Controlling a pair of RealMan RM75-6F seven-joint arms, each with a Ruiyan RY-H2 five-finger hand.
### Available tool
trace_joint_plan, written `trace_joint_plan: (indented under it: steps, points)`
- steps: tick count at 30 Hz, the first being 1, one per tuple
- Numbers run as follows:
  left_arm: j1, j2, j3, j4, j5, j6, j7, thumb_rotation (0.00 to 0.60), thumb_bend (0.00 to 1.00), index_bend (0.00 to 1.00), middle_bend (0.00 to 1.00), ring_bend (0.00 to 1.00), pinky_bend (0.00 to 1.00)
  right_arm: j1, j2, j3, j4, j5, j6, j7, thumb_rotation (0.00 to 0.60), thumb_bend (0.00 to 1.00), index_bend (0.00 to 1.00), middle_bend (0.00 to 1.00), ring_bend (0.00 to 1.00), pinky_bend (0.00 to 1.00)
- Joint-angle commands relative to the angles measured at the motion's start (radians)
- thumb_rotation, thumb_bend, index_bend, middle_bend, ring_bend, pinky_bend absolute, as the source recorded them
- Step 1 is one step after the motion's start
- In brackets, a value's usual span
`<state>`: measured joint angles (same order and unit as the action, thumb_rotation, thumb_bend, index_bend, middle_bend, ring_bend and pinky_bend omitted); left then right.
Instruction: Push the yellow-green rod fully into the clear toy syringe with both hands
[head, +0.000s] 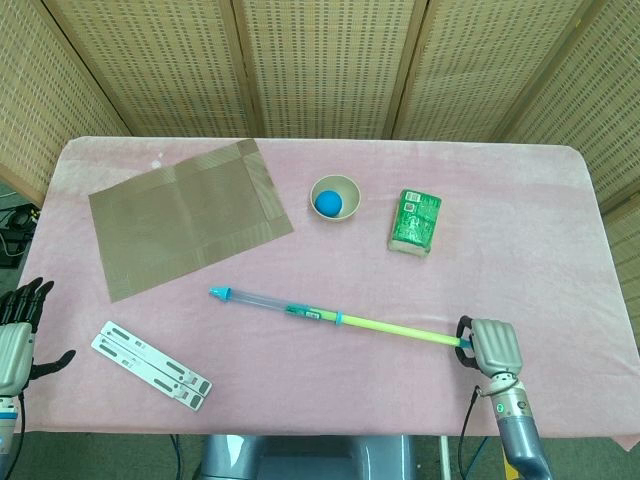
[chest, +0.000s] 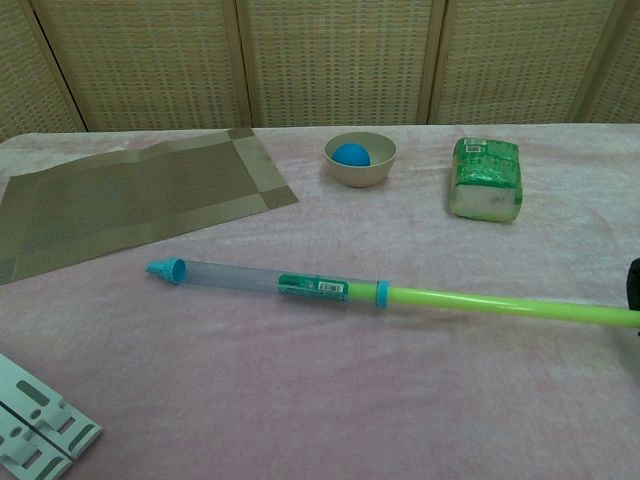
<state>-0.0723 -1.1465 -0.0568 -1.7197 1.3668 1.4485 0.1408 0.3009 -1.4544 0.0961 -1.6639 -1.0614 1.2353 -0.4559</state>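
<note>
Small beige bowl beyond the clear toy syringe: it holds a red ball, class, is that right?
Not quite. The small beige bowl beyond the clear toy syringe holds a blue ball, not a red one, as the head view shows.

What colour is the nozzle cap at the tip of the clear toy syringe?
Teal blue; the nozzle cap of the clear toy syringe shows best in the chest view.
</note>
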Motion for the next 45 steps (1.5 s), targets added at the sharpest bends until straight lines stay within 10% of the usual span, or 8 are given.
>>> trace_joint_plan:
  steps: [1, 14, 30, 37, 45]
  points:
    - [0.0, 0.0, 0.001, -0.001, 0.001, 0.0, 0.0, 0.6, 0.16, 0.0, 0.0, 0.0, 0.0, 0.012, 0.025, 0.018, -0.045, 0.009, 0.006, -0.025, 0.6, 0.66, 0.85, 1.0, 1.0, 0.75]
    - [-0.023, 0.003, -0.013, -0.003, -0.033, -0.042, 0.011, 0.6, 0.16, 0.0, 0.0, 0.0, 0.0, 0.065, 0.153, 0.099, -0.186, 0.109, -0.09, 0.037, 0.6, 0.66, 0.85, 1.0, 1.0, 0.75]
    - [-0.234, 0.065, -0.16, -0.04, -0.205, -0.257, 0.156, 0.6, 0.17, 0.05, 0.01, 0.02, 0.02, 0.146, 0.275, 0.128, -0.238, 0.155, -0.173, 0.053, 0.6, 0.66, 0.85, 1.0, 1.0, 0.75]
    - [-0.342, 0.045, -0.208, 0.002, -0.305, -0.347, 0.223, 0.6, 0.19, 0.14, 0.64, 0.57, 0.52, 0.176, 0.287, 0.13, -0.236, 0.188, -0.187, 0.063, 0.6, 0.66, 0.85, 1.0, 1.0, 0.75]
    - [-0.483, 0.011, -0.238, 0.067, -0.482, -0.527, 0.277, 0.6, 0.19, 0.21, 0.81, 0.71, 0.64, 0.201, 0.295, 0.134, -0.239, 0.212, -0.195, 0.073, 0.6, 0.66, 0.85, 1.0, 1.0, 0.75]
